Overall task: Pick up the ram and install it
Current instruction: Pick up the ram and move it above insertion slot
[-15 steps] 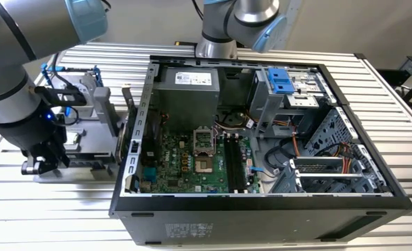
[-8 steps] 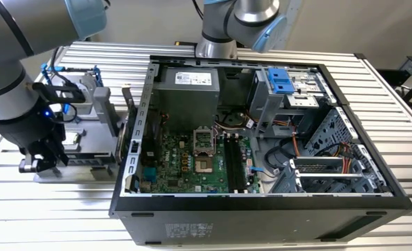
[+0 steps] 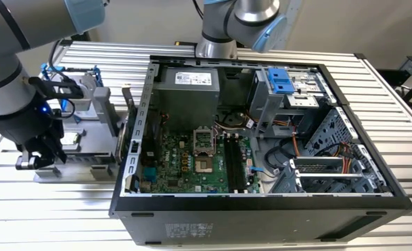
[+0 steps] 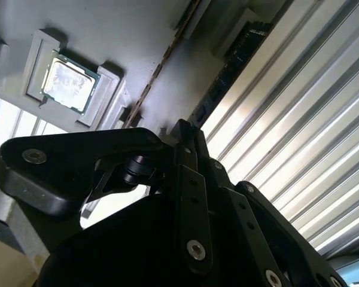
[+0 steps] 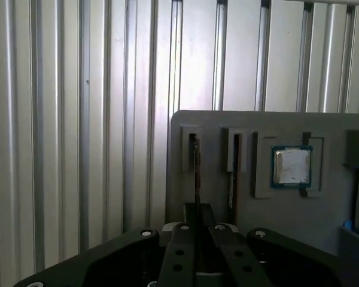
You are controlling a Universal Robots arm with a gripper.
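**Gripper state.** The black two-finger gripper [image 5: 198, 212] stands at the near end of the grey moulded parts tray [image 5: 215, 125]. Its jaws are drawn in close on the two faces of the ram [image 5: 195, 173], a long, thin, dark circuit-board stick standing on edge in a tray slot. It reads as clamped on the stick's end.

**Axis.** The ram's long axis runs straight ahead from the gripper tips, in line with the slot.

**Clearances.**
- On one flank, a second dark stick [image 5: 234, 173] sits in the neighbouring slot, near the gripper. The square silver processor chip [image 5: 291, 166] lies beyond it.
- On the other flank, the tray edge gives way to the ribbed aluminium counter [image 5: 78, 119].

**Target.** In the exterior view, the open black computer case [image 3: 262, 201] lies to the exterior view's right of the gripper [image 3: 42, 159], just beside the tray.
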